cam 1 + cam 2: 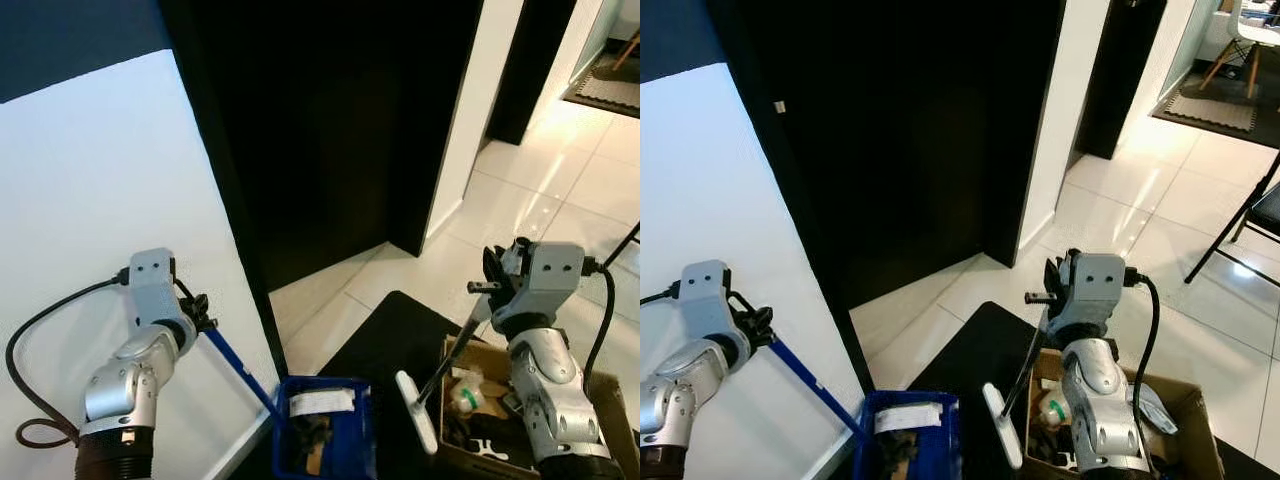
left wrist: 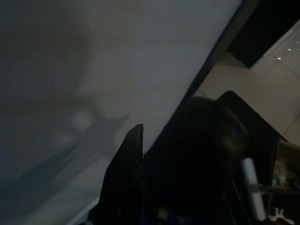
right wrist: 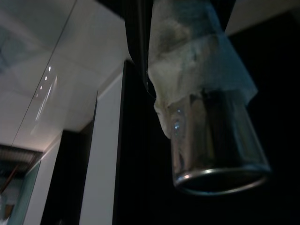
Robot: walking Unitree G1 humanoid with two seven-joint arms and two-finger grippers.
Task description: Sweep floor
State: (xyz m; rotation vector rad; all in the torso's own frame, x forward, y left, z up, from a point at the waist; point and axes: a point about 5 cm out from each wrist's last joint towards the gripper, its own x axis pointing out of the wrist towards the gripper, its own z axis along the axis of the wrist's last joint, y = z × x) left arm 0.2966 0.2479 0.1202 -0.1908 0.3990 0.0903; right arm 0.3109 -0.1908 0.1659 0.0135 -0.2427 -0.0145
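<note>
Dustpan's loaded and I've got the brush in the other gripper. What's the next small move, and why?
Probably swing the blue dustpan right, over the cardboard box, and tip it. The left gripper holds its blue handle, and paper scraps already lie in the pan. The right gripper holds the brush beside the box's left edge, so lift it aside first.

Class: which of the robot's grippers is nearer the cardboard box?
Right. The right gripper holds the broom handle beside the cardboard box; the left gripper holds the blue dustpan handle by the wall.
</note>
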